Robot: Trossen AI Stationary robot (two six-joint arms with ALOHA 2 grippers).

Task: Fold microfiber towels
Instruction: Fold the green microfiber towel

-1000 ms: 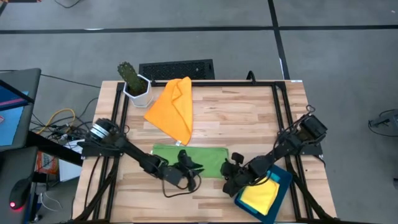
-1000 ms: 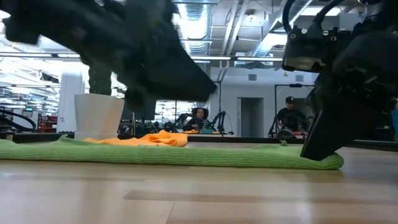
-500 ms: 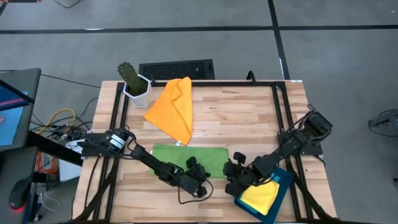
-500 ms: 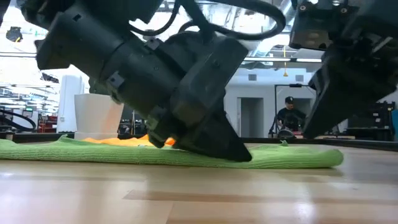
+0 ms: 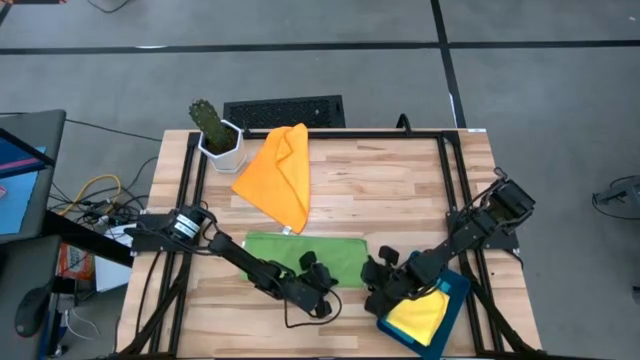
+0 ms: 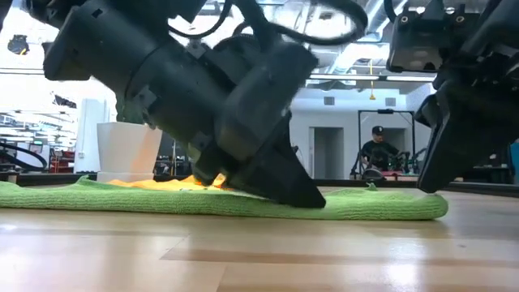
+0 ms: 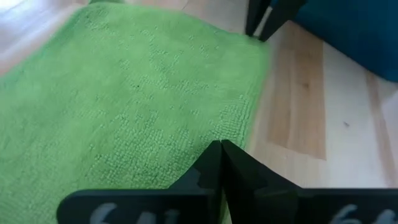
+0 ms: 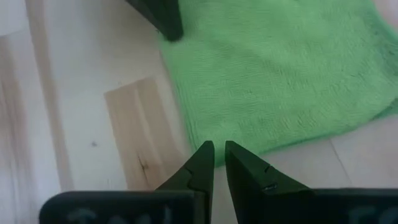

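On the near part of the worktop (image 5: 400, 190) the green towel (image 5: 290, 252) lies flat as a long strip, already doubled over by the look of it. The left pincer (image 5: 322, 287) is down at the strip's near edge toward its right end, tips clenched together on the cloth; the wrist view shows them meeting right at the hem, though whether they have actually caught a layer is hard to tell. The right pincer (image 5: 375, 285) sits just off the strip's right end, tips only narrowly parted and nothing between them.

Just right of that, the teal tray (image 5: 455, 285) holds a folded yellow towel (image 5: 418, 315).

I judge the step in hand to be taking hold of the green towel's near edge for another fold. The next move calls for lifting that edge cleanly and carrying it over, with the right pincer helping at its end.

Farther back, the orange towel (image 5: 280, 175) lies loosely crumpled, not yet folded, beside the potted cactus (image 5: 213, 130).
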